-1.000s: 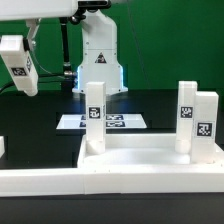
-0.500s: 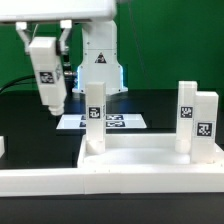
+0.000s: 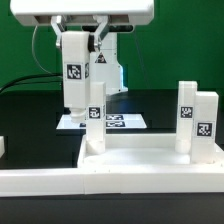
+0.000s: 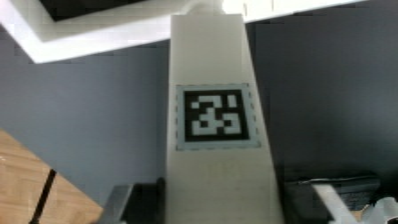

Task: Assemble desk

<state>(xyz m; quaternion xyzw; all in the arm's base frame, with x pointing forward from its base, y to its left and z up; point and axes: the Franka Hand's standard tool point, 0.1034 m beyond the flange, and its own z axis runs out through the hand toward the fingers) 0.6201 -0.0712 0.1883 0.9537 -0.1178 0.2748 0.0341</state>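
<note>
Seen in the exterior view: a wide white rectangular rimmed plastic desk panel (image 3: 140, 160) lying on the dark table (image 3: 30, 115), toward its near edge, socket side up. Three short square white plastic legs with black-and-white tags already standing upright in it: one (image 3: 94, 125) at the far corner on the exterior view's left, two (image 3: 187, 120) (image 3: 206, 125) at the far and near corners on the exterior view's right. A fourth tagged white leg (image 3: 73, 72) carried in the air, roughly upright, just beside and above the standing leg on the exterior view's left, not yet over any socket.

Two-finger gripper (image 3: 78, 32) clamped at a middling width on the top of that fourth leg, fingers pressed to its sides.

Judged progress: well past halfway, three legs seated, one still to be set down and fixed; how firmly the standing legs sit cannot be told.

Flat white marker board (image 3: 118, 122) lying on the table behind the panel, near the robot's base.

Only in the wrist view: the carried leg (image 4: 217, 120) seen lengthwise, its tag facing the camera, with a white panel corner beyond its far end. Only in the exterior view: the standing legs and the carried leg's height above the panel.
</note>
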